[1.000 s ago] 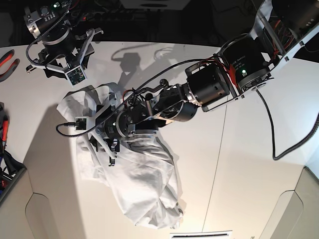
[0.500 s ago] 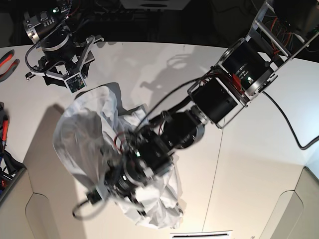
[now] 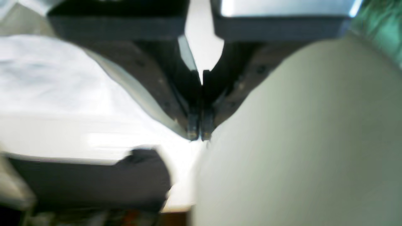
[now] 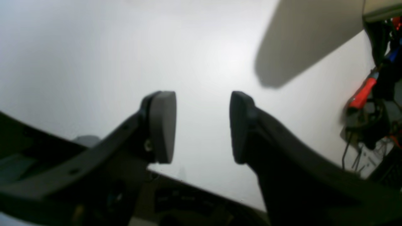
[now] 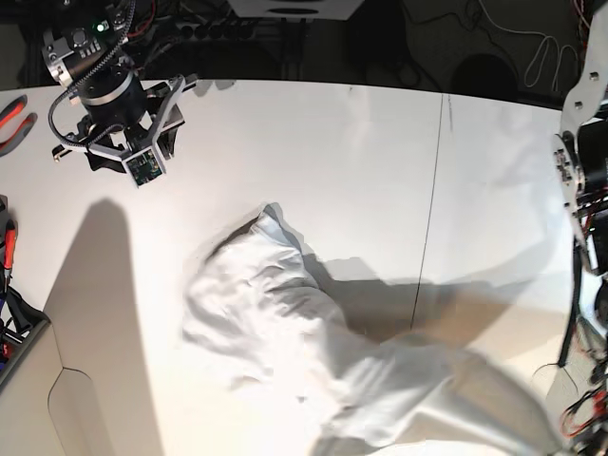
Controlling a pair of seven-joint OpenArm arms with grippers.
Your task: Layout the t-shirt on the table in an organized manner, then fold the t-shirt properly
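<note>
The white t-shirt [image 5: 275, 304] lies crumpled at the table's middle. A blurred length of it is drawn out to the bottom right corner [image 5: 484, 408]. In the left wrist view my left gripper [image 3: 197, 135] has its jaws pressed together, and pale cloth [image 3: 298, 141] hangs from the tips and fills the right side. In the base view that gripper is out of frame; only part of its arm [image 5: 584, 171] shows at the right edge. My right gripper [image 5: 142, 142] is open and empty at the back left, over bare table [image 4: 202, 125], away from the shirt.
Red-handled pliers [image 5: 14, 114] and cables lie at the table's left edge and also show in the right wrist view [image 4: 361, 94]. A dark seam [image 5: 432, 190] runs down the table [image 5: 313, 142]. Beige cut-out corners [image 5: 38, 408] are at the front.
My left arm has swept from over the shirt at centre-left out past the bottom right, dragging the shirt into a long stretch. The right arm has stayed in place.
</note>
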